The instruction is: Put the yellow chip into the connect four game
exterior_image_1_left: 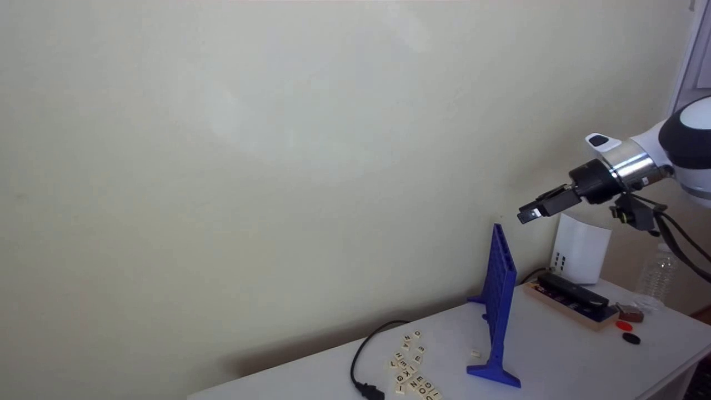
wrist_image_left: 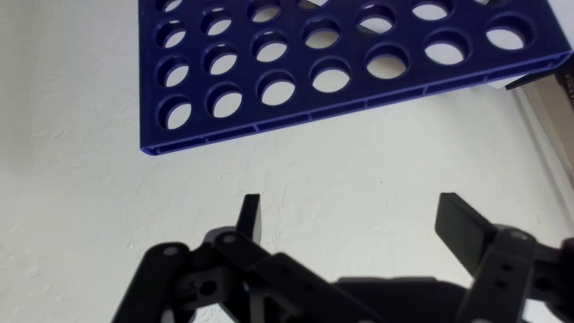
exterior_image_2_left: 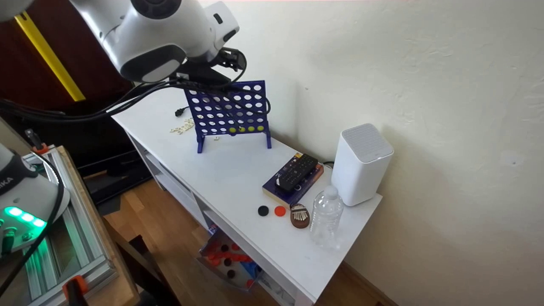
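The connect four game, a blue upright grid board, stands on the white table in both exterior views [exterior_image_1_left: 500,289] [exterior_image_2_left: 212,111]. Its upper part with the top slots shows in the wrist view [wrist_image_left: 299,63]. Several yellow chips [exterior_image_2_left: 251,128] sit in its bottom row. No loose yellow chip shows. My gripper [exterior_image_1_left: 527,215] is just above the board's top edge and to its right in an exterior view, apart from it. In the wrist view, its fingers [wrist_image_left: 350,197] are wide apart with nothing between them. The arm hides the fingertips in an exterior view.
Letter tiles [exterior_image_1_left: 411,366] and a black cable [exterior_image_1_left: 361,355] lie beside the board. A book [exterior_image_2_left: 272,187] with a remote [exterior_image_2_left: 297,170], a red chip [exterior_image_2_left: 279,211], a black chip [exterior_image_2_left: 263,210], a thumb piano [exterior_image_2_left: 299,216], a bottle [exterior_image_2_left: 326,216] and a white box [exterior_image_2_left: 363,165] are on the table.
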Robot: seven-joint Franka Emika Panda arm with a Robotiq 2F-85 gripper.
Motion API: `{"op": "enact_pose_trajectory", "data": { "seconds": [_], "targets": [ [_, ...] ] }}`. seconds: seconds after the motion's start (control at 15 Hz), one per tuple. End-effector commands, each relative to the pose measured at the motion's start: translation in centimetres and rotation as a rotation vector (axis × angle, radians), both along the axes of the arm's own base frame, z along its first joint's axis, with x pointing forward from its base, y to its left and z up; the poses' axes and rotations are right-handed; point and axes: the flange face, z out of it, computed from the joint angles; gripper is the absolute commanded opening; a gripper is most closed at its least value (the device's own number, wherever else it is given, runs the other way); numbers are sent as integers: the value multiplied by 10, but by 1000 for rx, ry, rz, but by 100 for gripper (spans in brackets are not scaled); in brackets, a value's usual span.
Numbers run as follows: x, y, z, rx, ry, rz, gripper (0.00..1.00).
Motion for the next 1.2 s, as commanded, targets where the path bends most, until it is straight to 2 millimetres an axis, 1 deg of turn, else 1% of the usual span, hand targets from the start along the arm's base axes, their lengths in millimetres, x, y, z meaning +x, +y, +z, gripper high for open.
{"op": "enact_pose_trajectory", "data": {
  "seconds": [0.0,0.27,0.33,0.67,1.13],
  "targets": [
    [-29,0,8,-92,58,-112,100],
    [-50,-2,8,-134,147,-181,100],
    [-38,-9,15,-143,160,-196,100],
    [-46,-15,16,-169,261,-217,100],
    [-59,-14,18,-202,429,-192,100]
  ]
}}
